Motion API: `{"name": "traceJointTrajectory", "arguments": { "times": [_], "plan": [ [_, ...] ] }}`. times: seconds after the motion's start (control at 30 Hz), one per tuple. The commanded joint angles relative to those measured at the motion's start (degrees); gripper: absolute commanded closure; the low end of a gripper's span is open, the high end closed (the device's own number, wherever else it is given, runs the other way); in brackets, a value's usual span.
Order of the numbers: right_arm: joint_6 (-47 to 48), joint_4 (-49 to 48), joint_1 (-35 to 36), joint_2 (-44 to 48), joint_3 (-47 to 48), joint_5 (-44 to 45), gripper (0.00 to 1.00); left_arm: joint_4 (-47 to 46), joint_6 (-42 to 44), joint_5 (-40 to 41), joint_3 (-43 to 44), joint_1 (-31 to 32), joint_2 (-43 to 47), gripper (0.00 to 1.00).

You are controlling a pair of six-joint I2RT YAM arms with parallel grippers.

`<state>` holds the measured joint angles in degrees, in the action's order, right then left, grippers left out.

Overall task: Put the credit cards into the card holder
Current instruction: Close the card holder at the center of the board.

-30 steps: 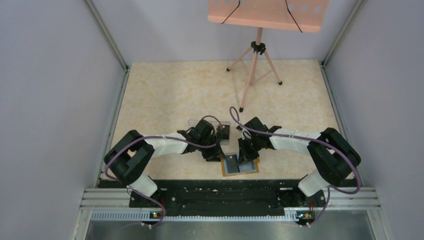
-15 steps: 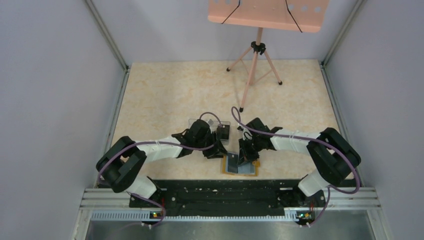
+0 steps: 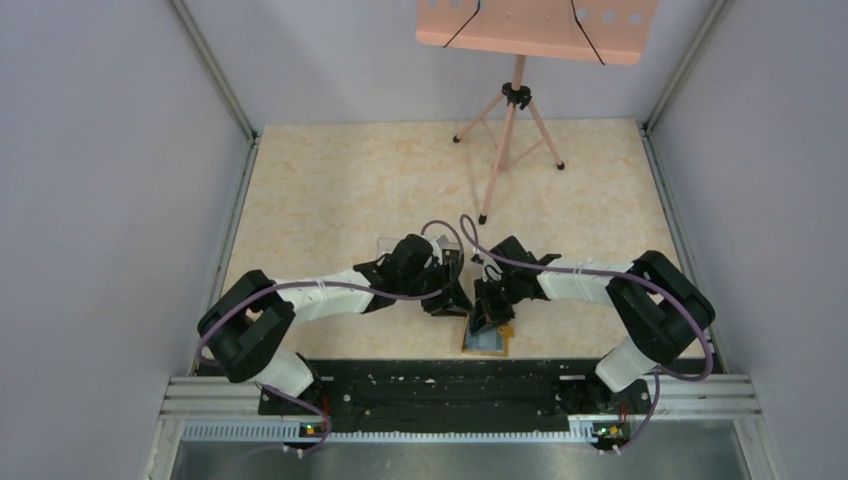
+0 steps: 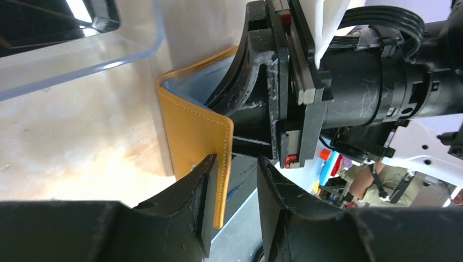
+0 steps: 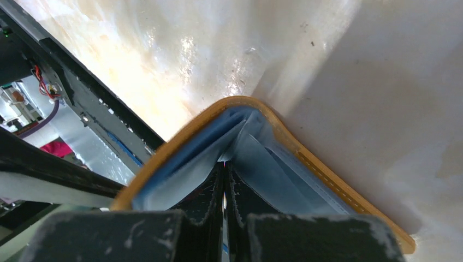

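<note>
The card holder point(image 3: 488, 342) lies on the table point(image 3: 350, 180) near its front edge, between the two arms, with one orange flap standing up. The left tool point(image 4: 236, 164) is spread, one finger on each side of that flap, which rests against one finger and leaves a gap to the other. The right tool point(image 5: 225, 170) is pressed together, its tips tucked into the fold among the blue-grey pockets, and a clear plastic box point(image 4: 82, 49) stands just beside the holder.

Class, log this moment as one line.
left gripper: open, astride card holder flap | right gripper: shut, tips in its fold
</note>
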<state>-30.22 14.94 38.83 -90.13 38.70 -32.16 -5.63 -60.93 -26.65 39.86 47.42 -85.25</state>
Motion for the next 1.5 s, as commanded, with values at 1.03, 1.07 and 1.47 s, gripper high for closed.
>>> {"name": "traceJointTrajectory", "arguments": {
  "times": [1.03, 1.07, 1.47],
  "plan": [
    [7.4, 19.9, 0.8, 1.2, 9.9, 19.2, 0.95, 64.7, 13.1, 24.9, 30.1, 4.9, -9.6, 1.0],
    [7.6, 20.3, 0.7, 0.8, 10.0, 19.8, 0.95, 66.4, 13.9, 25.8, 31.3, 4.9, -10.3, 1.0],
    [7.0, 20.5, 0.7, 2.1, 14.0, 15.1, 0.94, 73.4, 19.8, 27.5, 40.9, 5.0, -16.8, 1.0]
  ]
}}
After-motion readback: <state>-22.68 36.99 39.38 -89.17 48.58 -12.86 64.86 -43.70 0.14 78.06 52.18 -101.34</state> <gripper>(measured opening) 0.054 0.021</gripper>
